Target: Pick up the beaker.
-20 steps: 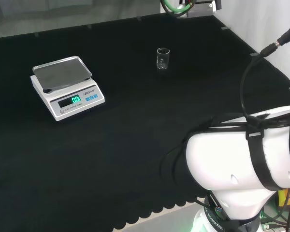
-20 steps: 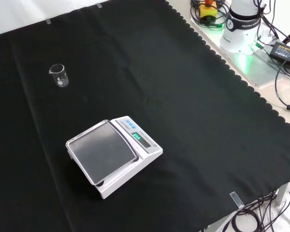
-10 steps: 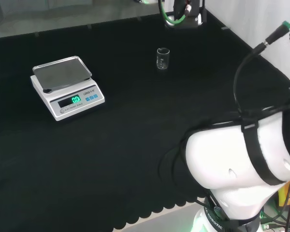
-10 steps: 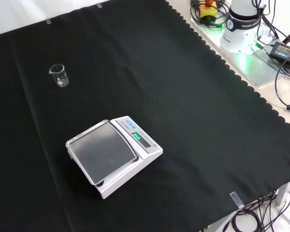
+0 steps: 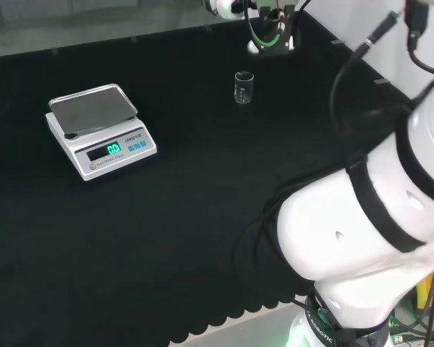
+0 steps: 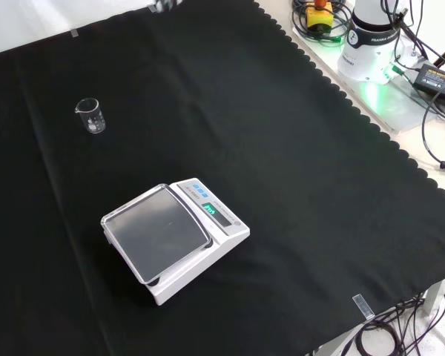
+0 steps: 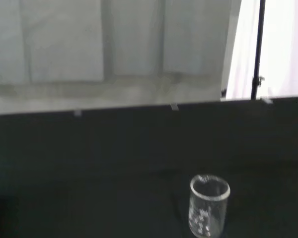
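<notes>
**Beaker stands alone on the cloth**

While the head view puts the small clear glass beaker (image 5: 244,87) upright on the black cloth (image 5: 202,181), right of the white scale (image 5: 100,130) and well apart, the wrist view adds its round rim and printed marks. Whether the hand (image 5: 271,29) above it is open or closed cannot be told.

One clear glass beaker (image 5: 244,87) (image 6: 91,116) (image 7: 209,206) stood upright on the black cloth (image 5: 202,181) (image 6: 230,111). One white digital scale (image 5: 100,130) (image 6: 174,237) sat there too, well apart from it. That made two things on the single cloth.
</notes>
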